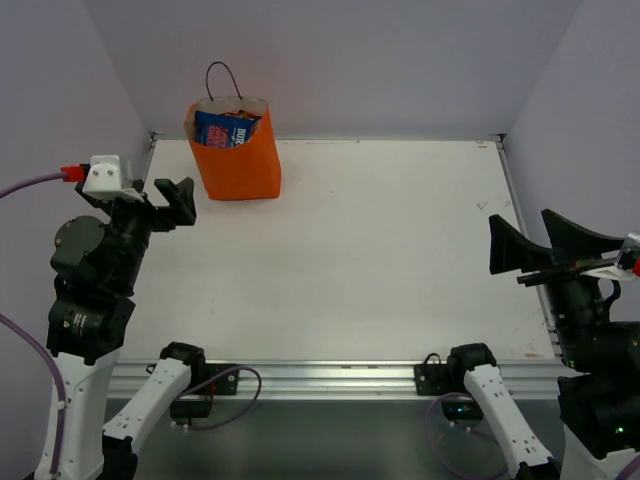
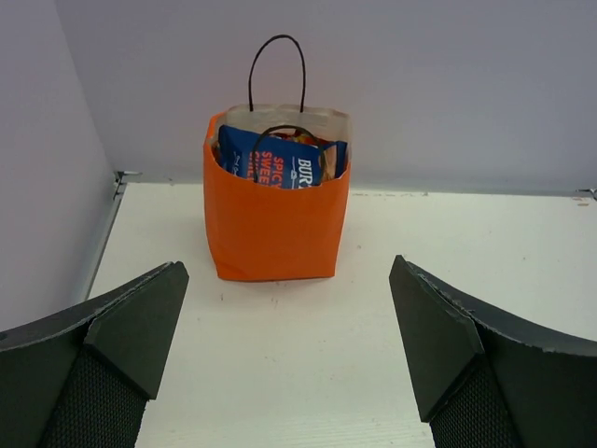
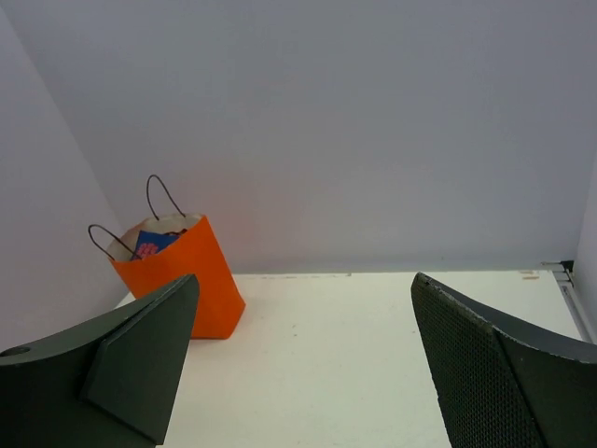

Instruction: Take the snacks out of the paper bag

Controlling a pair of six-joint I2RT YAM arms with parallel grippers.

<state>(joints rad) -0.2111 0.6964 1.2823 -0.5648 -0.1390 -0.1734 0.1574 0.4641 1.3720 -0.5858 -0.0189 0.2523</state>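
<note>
Orange paper bag stood upright, blue-and-red packet peeking out; left gripper faced it, spread wide and empty, ready to reach, right gripper likewise

The paper bag looked matt, the blue packet inside it glossy, the table under it smooth.

We see an orange paper bag with thin black cord loop handles standing upright, mouth open, at the far left corner of the white table. A glossy blue-and-red snack packet stands inside, its top reaching the rim
</note>
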